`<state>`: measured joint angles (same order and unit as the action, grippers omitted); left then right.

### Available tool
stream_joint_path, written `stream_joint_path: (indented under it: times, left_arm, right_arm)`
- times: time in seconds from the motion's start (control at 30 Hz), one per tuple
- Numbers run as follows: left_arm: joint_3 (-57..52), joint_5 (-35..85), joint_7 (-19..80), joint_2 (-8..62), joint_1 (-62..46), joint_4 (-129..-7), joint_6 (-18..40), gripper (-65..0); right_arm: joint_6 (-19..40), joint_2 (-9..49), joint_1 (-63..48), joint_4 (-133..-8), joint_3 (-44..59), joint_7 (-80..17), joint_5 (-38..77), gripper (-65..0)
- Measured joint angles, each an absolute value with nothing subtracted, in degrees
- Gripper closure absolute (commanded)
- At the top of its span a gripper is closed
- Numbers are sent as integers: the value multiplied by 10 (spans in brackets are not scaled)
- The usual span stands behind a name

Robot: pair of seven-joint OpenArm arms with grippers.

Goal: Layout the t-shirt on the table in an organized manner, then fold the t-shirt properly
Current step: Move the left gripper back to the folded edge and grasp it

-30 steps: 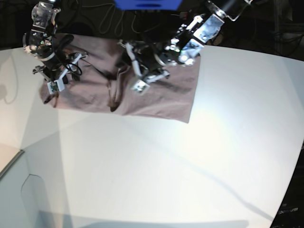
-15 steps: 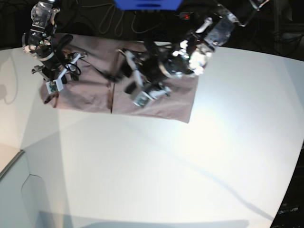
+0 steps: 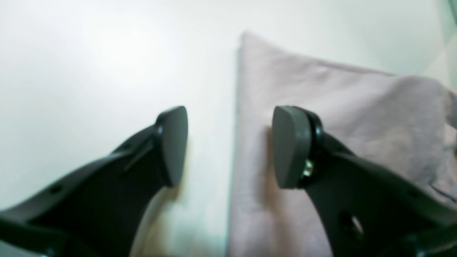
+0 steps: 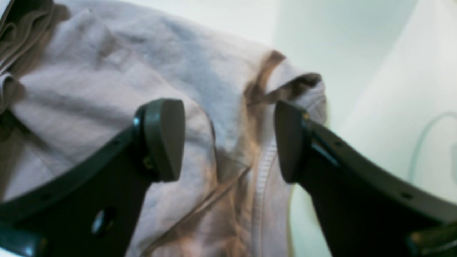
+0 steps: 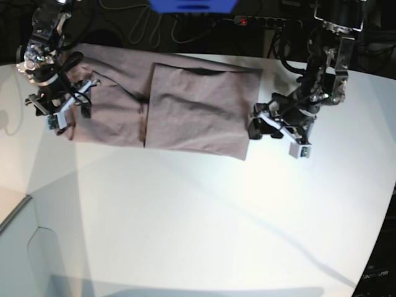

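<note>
One t-shirt (image 5: 185,108) lies across the upper left of the base view on the one white table (image 5: 204,216), its right half folded over into a flat panel. Two grippers work it: the left gripper (image 3: 228,146), at the shirt's right edge, has its jaws apart, straddling that edge and gripping nothing. The right gripper (image 4: 228,139), upper left, hangs spread wide over the bunched hem, empty.

The white table (image 5: 204,216) carries the mauve t-shirt (image 5: 185,111), lying partly folded near its far edge
</note>
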<state>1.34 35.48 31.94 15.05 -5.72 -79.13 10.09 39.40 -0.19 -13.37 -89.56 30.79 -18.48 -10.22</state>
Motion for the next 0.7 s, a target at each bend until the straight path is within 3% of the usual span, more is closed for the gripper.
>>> stream_joint_path:
  times: [0.3, 0.7]
  left_arm:
    - [14, 354, 317, 125, -25, -725, 101, -362]
    - [16, 357, 303, 124, -17, -705, 105, -362]
  right_arm:
    - [394, -1, -105, -844, 387, -188, -104, -403]
    - [394, 6, -97, -775, 389, -185, -100, -404]
